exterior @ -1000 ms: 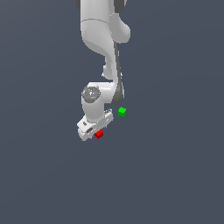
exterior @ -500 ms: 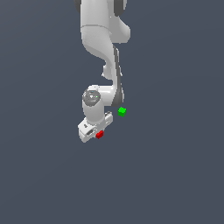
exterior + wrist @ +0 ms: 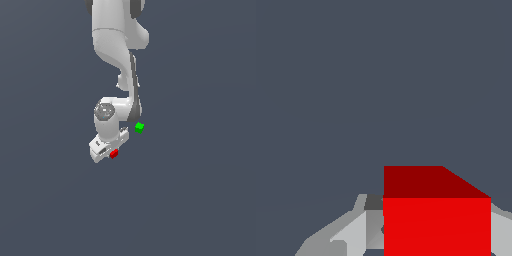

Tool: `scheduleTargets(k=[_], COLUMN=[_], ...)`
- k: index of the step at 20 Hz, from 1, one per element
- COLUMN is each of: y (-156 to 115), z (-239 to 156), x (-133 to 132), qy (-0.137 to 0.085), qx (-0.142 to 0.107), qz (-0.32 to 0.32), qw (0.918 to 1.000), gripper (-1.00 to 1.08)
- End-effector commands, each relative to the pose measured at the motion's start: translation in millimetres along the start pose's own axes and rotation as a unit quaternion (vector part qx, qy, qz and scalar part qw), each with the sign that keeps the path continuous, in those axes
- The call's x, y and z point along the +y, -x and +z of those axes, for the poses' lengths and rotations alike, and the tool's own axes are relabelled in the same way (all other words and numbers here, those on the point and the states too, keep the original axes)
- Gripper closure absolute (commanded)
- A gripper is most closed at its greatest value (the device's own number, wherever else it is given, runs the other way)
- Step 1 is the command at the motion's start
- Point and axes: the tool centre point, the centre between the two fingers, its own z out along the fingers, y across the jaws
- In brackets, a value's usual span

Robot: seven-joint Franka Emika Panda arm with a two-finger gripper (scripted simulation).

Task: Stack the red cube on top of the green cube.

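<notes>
The red cube point(image 3: 113, 153) is tiny and lies at the tip of my white gripper point(image 3: 109, 152). In the wrist view the red cube point(image 3: 437, 220) fills the space between the grey fingers point(image 3: 351, 232), which sit flush against both of its sides. The gripper point(image 3: 437, 240) looks shut on it, low over the floor. The green cube point(image 3: 139, 127) sits apart from it, a short way toward the exterior view's upper right, close beside the arm's wrist. The green cube does not show in the wrist view.
The white arm point(image 3: 117, 45) reaches down from the top of the exterior view. The plain dark grey floor point(image 3: 200, 200) lies all around the cubes.
The gripper has shifted only slightly around the red cube. Both cubes stay where they were.
</notes>
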Motion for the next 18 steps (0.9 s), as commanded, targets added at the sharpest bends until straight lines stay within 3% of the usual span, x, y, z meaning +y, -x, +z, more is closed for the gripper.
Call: scheduleTargets(k=[1,18], y=[-0.2,0.2], z=[-3.9,-93.6], x=[0.1,-0.8], qy=[0.000,0.001], qx=[0.000,0.000], qz=[0.000,0.000], qw=[1.0000,1.0000], gripper=[1.08,1.08])
